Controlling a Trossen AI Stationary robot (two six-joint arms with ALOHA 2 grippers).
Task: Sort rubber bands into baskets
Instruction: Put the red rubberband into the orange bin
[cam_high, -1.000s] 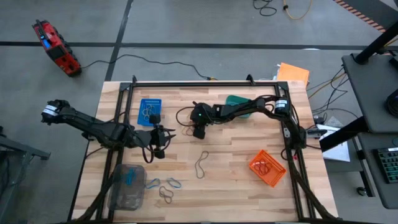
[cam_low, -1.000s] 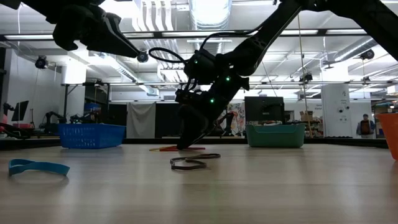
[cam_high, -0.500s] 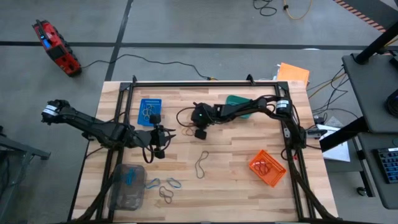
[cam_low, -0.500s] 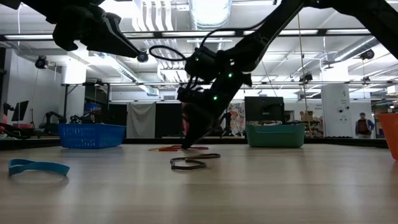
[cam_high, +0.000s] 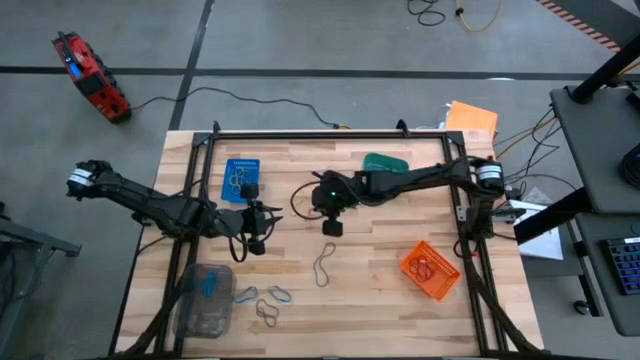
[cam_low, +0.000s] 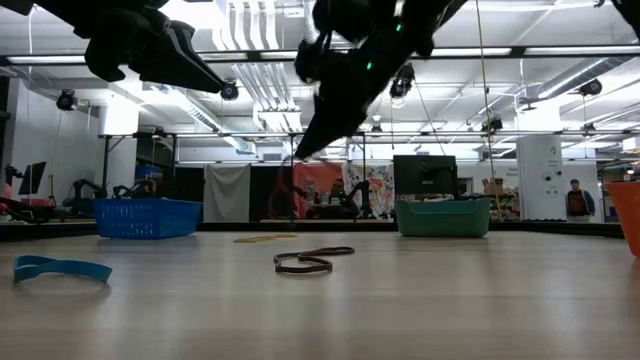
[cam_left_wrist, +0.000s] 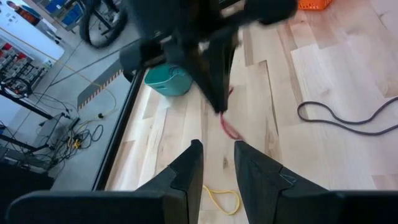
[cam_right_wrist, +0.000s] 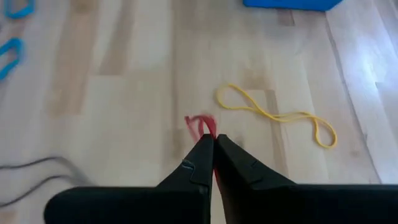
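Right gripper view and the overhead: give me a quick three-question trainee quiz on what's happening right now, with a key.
1. True or false: the right gripper is shut on a thin red rubber band.
2. Which loop lies flat on the wooden table beyond the right gripper in its wrist view?
A. thin yellow rubber band
B. green rubber band
C. white cord
3. Fill in: in the high view, the long dark rubber band lies between the clear-grey translucent basket and the ____ mesh basket.

Key: 1 true; 2 A; 3 orange.
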